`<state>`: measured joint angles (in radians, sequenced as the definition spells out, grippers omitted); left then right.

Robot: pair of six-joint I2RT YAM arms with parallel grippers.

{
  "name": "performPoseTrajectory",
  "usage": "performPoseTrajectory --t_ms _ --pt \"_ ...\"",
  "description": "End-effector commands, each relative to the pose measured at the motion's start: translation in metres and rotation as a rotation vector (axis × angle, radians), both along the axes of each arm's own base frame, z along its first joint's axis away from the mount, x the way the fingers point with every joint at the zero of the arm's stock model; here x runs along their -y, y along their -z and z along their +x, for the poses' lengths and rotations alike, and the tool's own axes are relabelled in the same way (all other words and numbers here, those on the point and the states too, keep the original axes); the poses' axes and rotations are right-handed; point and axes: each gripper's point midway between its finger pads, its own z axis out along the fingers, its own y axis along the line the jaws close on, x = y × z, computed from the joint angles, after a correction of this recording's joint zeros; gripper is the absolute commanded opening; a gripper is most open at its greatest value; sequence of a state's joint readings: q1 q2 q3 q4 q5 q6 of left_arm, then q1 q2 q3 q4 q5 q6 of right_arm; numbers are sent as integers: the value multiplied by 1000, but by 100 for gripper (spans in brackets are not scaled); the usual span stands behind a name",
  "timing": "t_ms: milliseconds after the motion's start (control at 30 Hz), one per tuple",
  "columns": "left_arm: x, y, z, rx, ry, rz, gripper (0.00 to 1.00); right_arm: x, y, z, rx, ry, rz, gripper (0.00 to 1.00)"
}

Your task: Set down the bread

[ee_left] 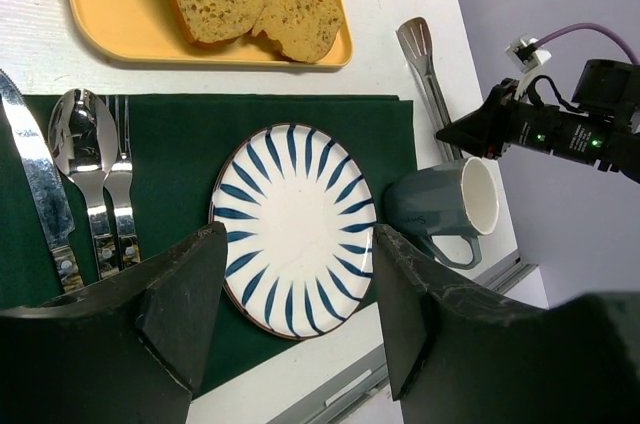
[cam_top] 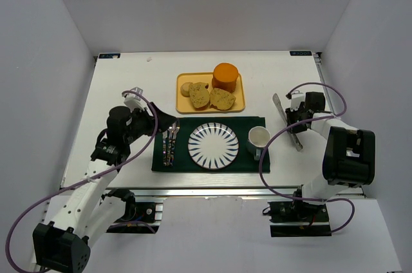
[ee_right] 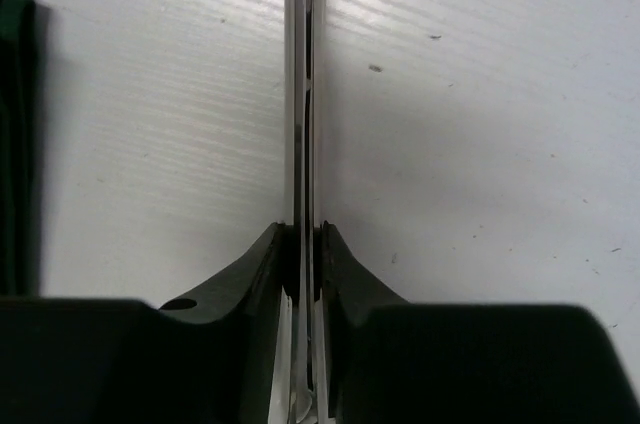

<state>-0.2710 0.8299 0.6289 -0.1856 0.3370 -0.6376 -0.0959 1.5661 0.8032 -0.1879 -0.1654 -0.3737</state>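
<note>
Right gripper (ee_right: 304,236) clamped on tongs (ee_right: 303,94), right of striped plate (cam_top: 213,146): lift level, squeeze lightly, approach bread (cam_top: 222,99) beyond plate

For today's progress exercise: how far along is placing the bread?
Done: nothing yet; the bread lies on the yellow tray. In hand: right claw shut on the tongs, left claw open, empty. Left: lifting the bread and placing it, probably on the bare striped plate.
</note>
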Motion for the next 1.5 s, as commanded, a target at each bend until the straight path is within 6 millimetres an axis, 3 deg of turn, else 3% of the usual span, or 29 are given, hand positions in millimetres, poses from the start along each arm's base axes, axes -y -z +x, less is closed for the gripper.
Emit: performPoseTrajectory --t_ms 0,33,67,133,167,300,400,467,833,1033,1267,1467 --pt "-4 -9 -2 18 -22 -2 69 -12 -35 16 64 -27 66 21" --pt "-5 -11 -2 21 -23 1 69 -19 -47 20 87 -48 99 21" --pt "-5 -11 -2 21 -22 4 69 -23 -72 32 136 -60 116 21" --pt "-5 -11 -2 21 -19 6 69 -35 -95 41 175 -102 131 25" --pt "-4 -11 -2 21 -18 6 69 -40 -117 52 224 -126 130 26" --pt "-2 -11 -1 23 -6 1 69 -81 -147 55 262 -264 135 36" --pt "-2 -14 0 29 -6 -1 69 -106 -156 53 264 -342 145 42" --pt "-3 -14 -1 26 -12 2 69 -117 -156 52 253 -369 163 44" --pt "-7 -13 -7 28 -28 -3 69 -138 -164 53 212 -431 216 47" --pt "-7 -14 -7 29 -28 6 69 -153 -144 42 110 -488 233 46" --pt "-9 -13 -8 28 -32 9 69 -155 -131 46 55 -484 216 46" --pt "-8 -14 -6 29 -30 6 69 -155 -133 56 67 -472 203 47"
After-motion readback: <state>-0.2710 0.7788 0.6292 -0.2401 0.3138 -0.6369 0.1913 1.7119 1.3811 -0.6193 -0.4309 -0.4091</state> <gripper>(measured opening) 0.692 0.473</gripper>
